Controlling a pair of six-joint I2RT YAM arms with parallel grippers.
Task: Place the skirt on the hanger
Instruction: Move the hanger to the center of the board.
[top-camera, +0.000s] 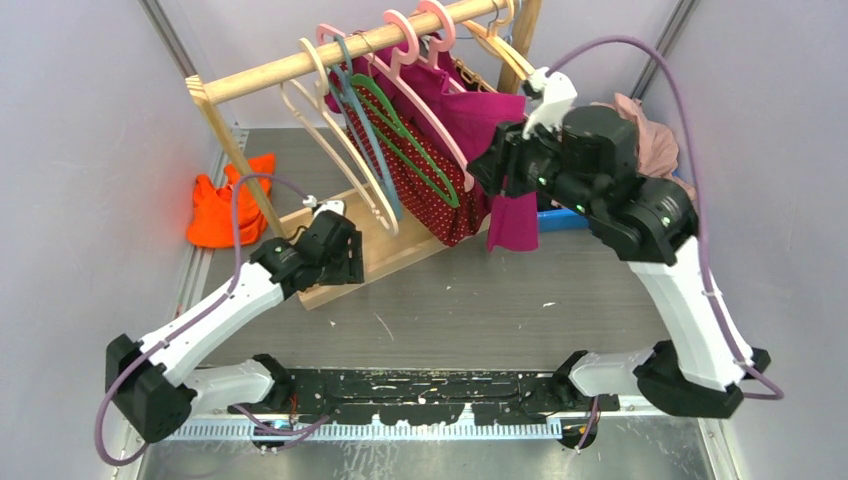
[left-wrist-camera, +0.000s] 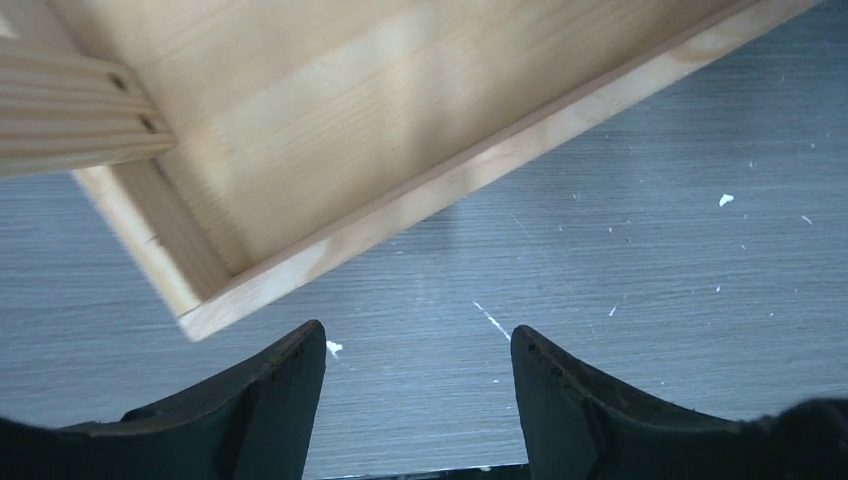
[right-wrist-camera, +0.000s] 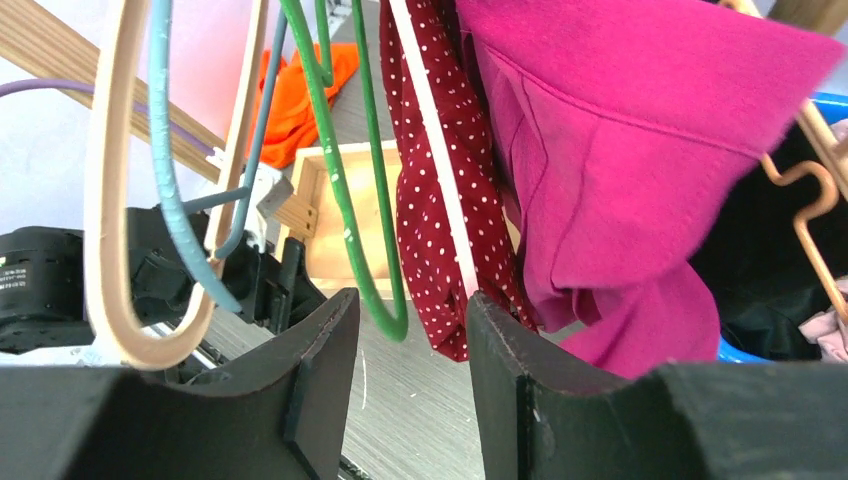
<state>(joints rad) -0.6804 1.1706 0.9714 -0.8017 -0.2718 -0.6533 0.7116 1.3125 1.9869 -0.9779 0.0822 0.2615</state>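
While one skirt (top-camera: 440, 218) hangs, two end effectors (left-wrist-camera: 418, 332) (right-wrist-camera: 412, 300) gape.

The left arm (top-camera: 215, 305) stretches low from the lower left of the overhead view. The left claw (left-wrist-camera: 418, 342) points downward, fingers spread and empty. The right arm (top-camera: 685, 290) rises steeply at right and bends inward. The right claw (right-wrist-camera: 412, 300) is raised, fingers parted, gripping nothing.

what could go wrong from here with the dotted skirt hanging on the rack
1. The right gripper, open, sits close to the skirt, green hanger and magenta garment; pulling away could snag one and tug the pink hanger off the rail.
2. The left gripper hovers low beside the rack's wooden base; a bump might shake the rack.
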